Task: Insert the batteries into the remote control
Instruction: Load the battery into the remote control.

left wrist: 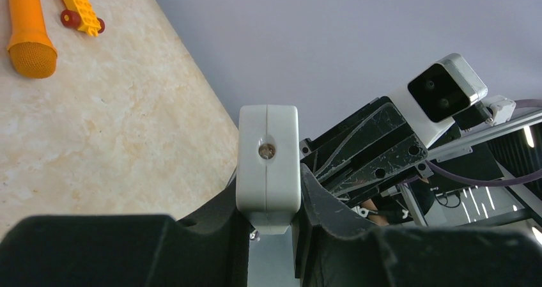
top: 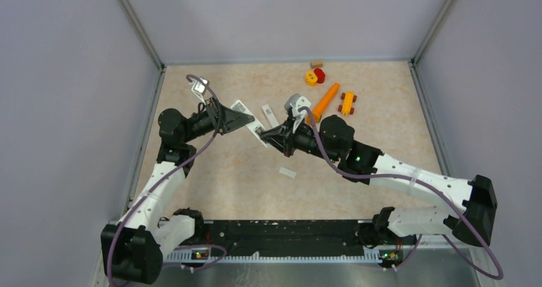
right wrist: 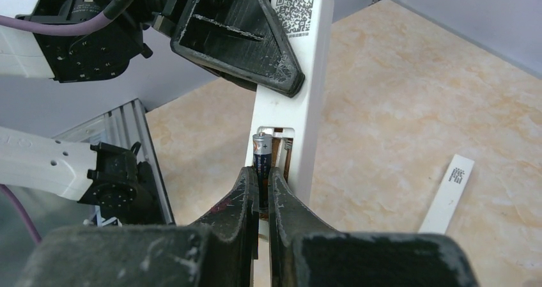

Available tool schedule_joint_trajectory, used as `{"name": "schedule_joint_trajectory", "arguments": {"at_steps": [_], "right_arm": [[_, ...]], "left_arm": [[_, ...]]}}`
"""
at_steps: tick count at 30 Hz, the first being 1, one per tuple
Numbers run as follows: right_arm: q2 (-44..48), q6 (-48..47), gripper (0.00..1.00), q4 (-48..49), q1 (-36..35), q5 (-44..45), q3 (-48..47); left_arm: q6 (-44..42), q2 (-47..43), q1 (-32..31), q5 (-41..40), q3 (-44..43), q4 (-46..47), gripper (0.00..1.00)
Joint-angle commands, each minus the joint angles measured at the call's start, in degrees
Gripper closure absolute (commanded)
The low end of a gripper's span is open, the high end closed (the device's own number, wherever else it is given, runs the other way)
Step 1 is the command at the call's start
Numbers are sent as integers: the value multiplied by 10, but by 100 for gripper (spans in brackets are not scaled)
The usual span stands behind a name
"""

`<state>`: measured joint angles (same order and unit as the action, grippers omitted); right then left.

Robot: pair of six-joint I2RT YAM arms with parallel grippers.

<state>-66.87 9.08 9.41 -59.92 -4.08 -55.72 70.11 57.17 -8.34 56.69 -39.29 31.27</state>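
Note:
My left gripper [top: 248, 122] is shut on the slim white remote control [top: 259, 132] and holds it above the table. In the left wrist view the remote's white end [left wrist: 268, 162] sits clamped between the fingers of the left gripper [left wrist: 268, 201]. In the right wrist view the remote [right wrist: 300, 76] stands upright with a QR label and an open battery bay. My right gripper [right wrist: 263, 178] is shut next to a dark battery [right wrist: 261, 153] at the left side of that bay. The right gripper also shows in the top view [top: 273, 135], against the remote. No other batteries show.
A white strip with a label [right wrist: 447, 194] lies on the table beyond the remote, also in the top view [top: 270, 116]. A small white piece [top: 287, 172] lies nearer. An orange toy microphone [top: 326, 100], a yellow toy car [top: 347, 103] and small blocks [top: 314, 77] sit at the back right.

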Motion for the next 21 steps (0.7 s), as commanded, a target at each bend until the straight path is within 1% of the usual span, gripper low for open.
{"name": "schedule_joint_trajectory", "arguments": {"at_steps": [1,11,14,16,21], "right_arm": [[-5,-16,100,4,-8,17,-33],[-21,-11,100,35,-9,29,-31],[-26,-10,98,37,-8,22,-33],[-27,-8,96,36,-8,18,-32],[-21,-6,87,34,-8,15,-22]], "left_arm": [[10,-7,2,-5,-14,31,100],[16,-5,1,8,-11,39,100],[20,-4,1,9,-11,45,100],[27,-2,1,10,-11,53,100],[48,3,2,13,-11,71,100]]}}
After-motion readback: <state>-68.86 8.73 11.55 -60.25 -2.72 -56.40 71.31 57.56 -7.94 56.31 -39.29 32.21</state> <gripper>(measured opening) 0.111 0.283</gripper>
